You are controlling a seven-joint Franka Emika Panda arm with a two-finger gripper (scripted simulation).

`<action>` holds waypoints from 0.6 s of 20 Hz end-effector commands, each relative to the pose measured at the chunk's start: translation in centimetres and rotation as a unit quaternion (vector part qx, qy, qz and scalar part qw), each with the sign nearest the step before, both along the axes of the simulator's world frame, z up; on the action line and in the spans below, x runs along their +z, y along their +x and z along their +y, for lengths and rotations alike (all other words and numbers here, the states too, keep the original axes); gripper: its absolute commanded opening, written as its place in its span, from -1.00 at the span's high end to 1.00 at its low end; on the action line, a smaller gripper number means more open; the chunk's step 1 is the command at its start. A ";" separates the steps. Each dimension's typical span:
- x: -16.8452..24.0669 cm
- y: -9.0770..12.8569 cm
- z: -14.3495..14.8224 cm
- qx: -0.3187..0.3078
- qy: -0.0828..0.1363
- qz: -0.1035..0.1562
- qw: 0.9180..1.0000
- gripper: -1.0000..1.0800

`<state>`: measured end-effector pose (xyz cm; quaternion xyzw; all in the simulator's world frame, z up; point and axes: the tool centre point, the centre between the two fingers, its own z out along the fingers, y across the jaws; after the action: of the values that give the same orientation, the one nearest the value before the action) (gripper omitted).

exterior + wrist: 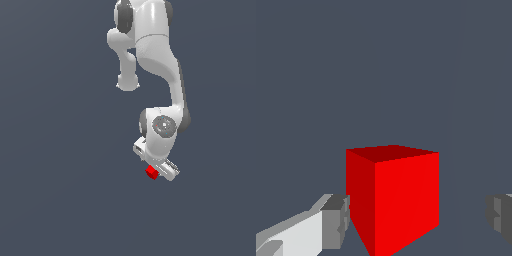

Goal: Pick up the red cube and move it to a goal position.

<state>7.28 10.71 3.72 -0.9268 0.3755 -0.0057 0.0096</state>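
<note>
Here the gripper stands apart around the red cube, one finger cut off at the frame edge

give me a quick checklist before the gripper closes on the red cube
1. Red cube sits between the fingers: ok.
2. Gripper open wider than the cube: ok.
3. Cube centred in the gap: not ok, it is close to one finger, with a clear gap to the other.
4. Cube faces square to the pads: not ok, it looks rotated.
5. Fingers low enough around the cube: cannot tell.
6. Goal position visible: not ok, no marker shows in either view.
</note>
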 end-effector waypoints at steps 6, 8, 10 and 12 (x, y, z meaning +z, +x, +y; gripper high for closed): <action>-1.7 0.2 -1.3 -0.026 -0.007 0.009 1.000 -0.92; -1.7 0.2 -1.3 -0.026 -0.007 0.009 1.000 1.00; -1.7 0.2 -1.3 -0.026 -0.007 0.009 1.000 1.00; -1.7 0.2 -1.3 -0.026 -0.007 0.009 1.000 1.00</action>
<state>7.46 9.43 2.02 -0.9169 0.3990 0.0000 0.0002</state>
